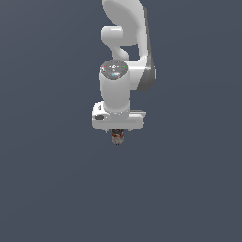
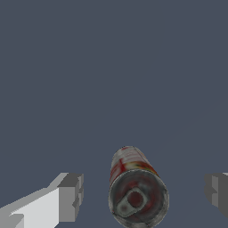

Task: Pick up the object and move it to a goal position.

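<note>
Poised wide open over the can point(image 2: 137, 187), claw point(image 2: 144, 193) straddling it on both sides, likely needing only to close before lifting.

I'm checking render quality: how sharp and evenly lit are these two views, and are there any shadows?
Exterior view: flat, even light on the plain grey ground, no clear shadows; the object under the gripper is tiny and blurry. Wrist view: the object is large but coarse and pixelated, fingers blocky; no glare.
</note>
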Robot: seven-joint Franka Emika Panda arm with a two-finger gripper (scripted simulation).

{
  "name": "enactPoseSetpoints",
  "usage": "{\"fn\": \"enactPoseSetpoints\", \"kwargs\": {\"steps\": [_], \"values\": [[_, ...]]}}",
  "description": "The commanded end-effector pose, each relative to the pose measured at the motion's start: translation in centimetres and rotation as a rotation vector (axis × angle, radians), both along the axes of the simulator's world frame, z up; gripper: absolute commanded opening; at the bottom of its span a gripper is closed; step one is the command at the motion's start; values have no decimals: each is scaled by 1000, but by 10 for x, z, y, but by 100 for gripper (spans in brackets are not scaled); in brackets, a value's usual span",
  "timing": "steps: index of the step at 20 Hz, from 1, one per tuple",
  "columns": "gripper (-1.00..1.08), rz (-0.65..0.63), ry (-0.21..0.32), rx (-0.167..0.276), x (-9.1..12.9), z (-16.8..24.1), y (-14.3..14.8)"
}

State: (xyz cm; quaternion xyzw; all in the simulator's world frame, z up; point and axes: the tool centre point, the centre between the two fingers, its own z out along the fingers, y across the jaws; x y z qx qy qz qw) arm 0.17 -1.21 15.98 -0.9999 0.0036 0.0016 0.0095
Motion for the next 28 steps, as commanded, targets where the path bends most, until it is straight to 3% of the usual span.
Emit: {"fn": "enactPoseSetpoints", "kwargs": {"steps": [1, 11, 18, 28], "values": [[100, 0, 0, 0, 0, 0, 0], [100, 14, -30, -14, 9, 14, -21], [100, 26, -29, -14, 8, 13, -21], [100, 154, -25, -17, -3, 3, -19]]}}
